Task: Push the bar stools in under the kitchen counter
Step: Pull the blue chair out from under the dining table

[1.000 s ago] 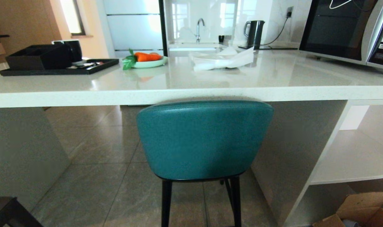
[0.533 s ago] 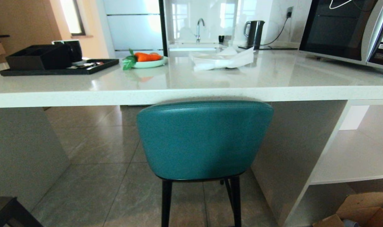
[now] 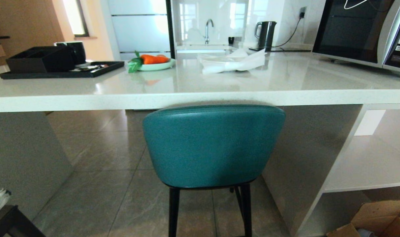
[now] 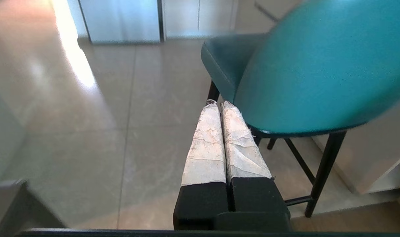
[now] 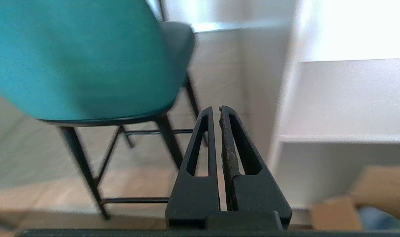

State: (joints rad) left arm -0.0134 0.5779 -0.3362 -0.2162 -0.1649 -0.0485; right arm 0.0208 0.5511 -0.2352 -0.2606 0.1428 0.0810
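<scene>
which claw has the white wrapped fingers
The left claw: its fingers are wrapped in cracked white covering. The right claw has bare black fingers with open slots. Both are shut beside the teal stool.

Bright daylight glares off the counter [image 3: 200, 82]; both wrist views blur at their edges.

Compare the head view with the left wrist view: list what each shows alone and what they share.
Only the head view: the kitchen counter top with a black tray, a plate of carrots, a kettle and a microwave. Only the left wrist view: the left gripper's fingers in full, jaws shut and empty beside the stool, plus the stool's seat. Both: the left gripper's white tip, the teal stool back, its black legs and the tiled floor.
</scene>
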